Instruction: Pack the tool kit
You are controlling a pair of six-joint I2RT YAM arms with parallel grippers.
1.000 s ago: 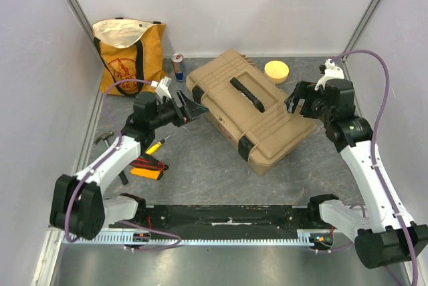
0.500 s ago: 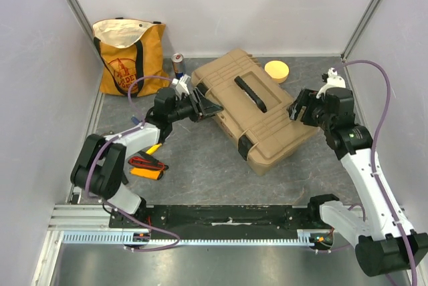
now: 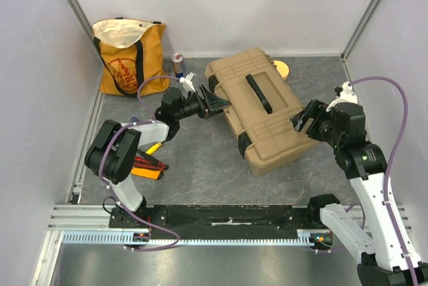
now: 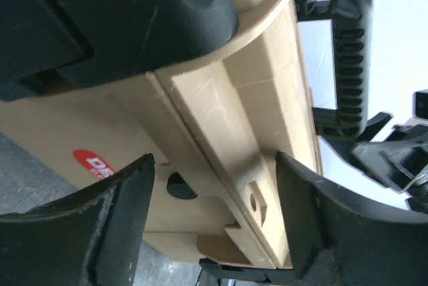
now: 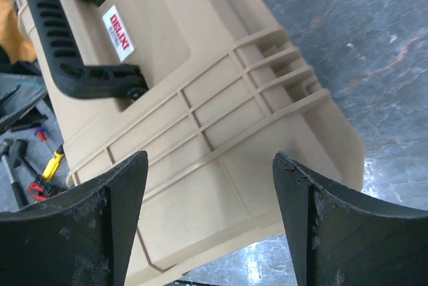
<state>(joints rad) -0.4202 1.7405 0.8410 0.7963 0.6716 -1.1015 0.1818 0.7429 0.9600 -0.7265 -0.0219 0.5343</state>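
The tan toolbox [image 3: 267, 122] lies closed at the table's middle, its black handle [image 3: 259, 93] on top. My left gripper [image 3: 215, 104] is open, its fingertips at the edge of the box's long latch side; the left wrist view shows that side [image 4: 221, 132] and the handle [image 4: 342, 52] between the open gripper [image 4: 214, 222]. My right gripper [image 3: 302, 120] is open at the box's right side; the right wrist view shows the ribbed lid [image 5: 200, 125] under the open gripper [image 5: 210, 209]. A yellow-handled screwdriver [image 3: 153, 147] and an orange-black meter [image 3: 148, 172] lie on the table at the left.
An orange-and-cream tote bag [image 3: 127, 55] stands at the back left with a drink can [image 3: 178, 65] beside it. A yellow disc [image 3: 283, 68] is partly hidden behind the toolbox. Small dark tools [image 3: 103, 137] lie by the left wall.
The toolbox has turned and slid toward the back right. My left arm has stretched rightward with it. My right gripper has drawn nearer.
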